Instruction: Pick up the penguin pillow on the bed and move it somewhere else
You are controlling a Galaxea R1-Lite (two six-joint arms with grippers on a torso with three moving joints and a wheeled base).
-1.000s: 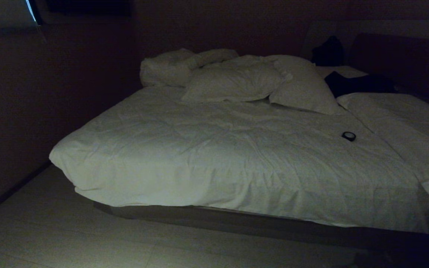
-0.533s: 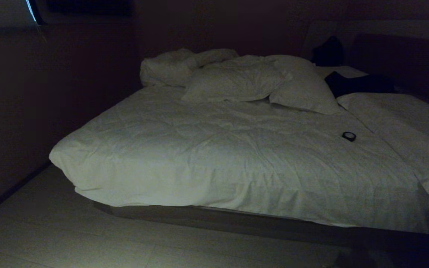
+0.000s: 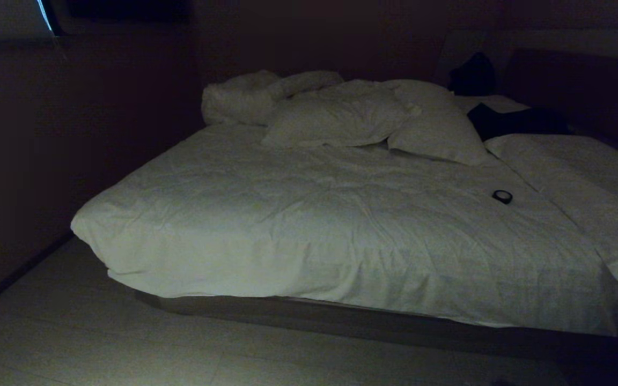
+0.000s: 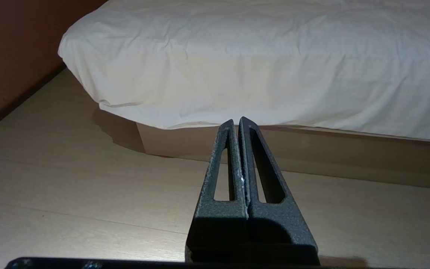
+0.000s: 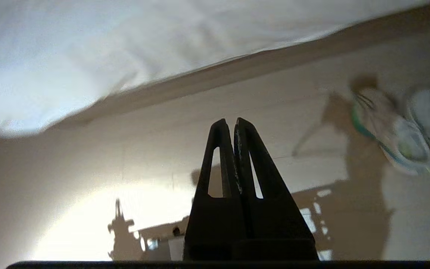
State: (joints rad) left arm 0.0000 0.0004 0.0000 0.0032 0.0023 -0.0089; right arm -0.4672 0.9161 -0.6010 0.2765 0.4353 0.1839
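The bed [image 3: 314, 230] is a low one with a wrinkled white duvet, and it fills the head view. The penguin pillow is out of view; only plain white pillows [image 3: 341, 115] lie at the bed's head. Neither gripper shows in the head view. My left gripper [image 4: 236, 120] hangs shut and empty over the wooden floor, pointing at the bed's near side [image 4: 259, 67]. My right gripper [image 5: 233, 121] is also shut and empty, low above the floor, with the duvet's edge [image 5: 88, 48] beyond it.
A small black round object [image 3: 502, 196] lies on the duvet at the right. Dark clothing [image 3: 513, 120] lies beside the pillows. A second white duvet [image 3: 598, 187] covers the right side. A pair of light sneakers [image 5: 390, 134] stands on the floor near my right gripper.
A part of my right arm showed at the head view's right edge half a second ago and is now gone from it. The bed and the things on it have not moved.
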